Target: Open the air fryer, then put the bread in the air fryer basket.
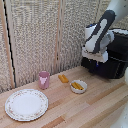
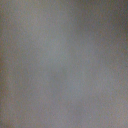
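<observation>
Black and glossy, the air fryer (image 1: 112, 55) stands at the exterior view's right end of the wooden counter (image 1: 95, 107). The white tool (image 1: 93, 58) is pressed at its front, and I cannot tell if its fingers are open or closed. The bread (image 1: 63, 78) lies on the counter between a pink cup (image 1: 44, 79) and a small white bowl (image 1: 78, 86). The wrist view is only grey blur.

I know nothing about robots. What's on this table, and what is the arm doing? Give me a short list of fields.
gripper: at the front of the air fryer; open or shut cannot be told
bread: lying on the wooden table, untouched
pink cup: upright, beside the bread
white bowl: holds yellow-orange pieces
plate: nothing on it
wrist view: blurred grey, shows nothing
</observation>
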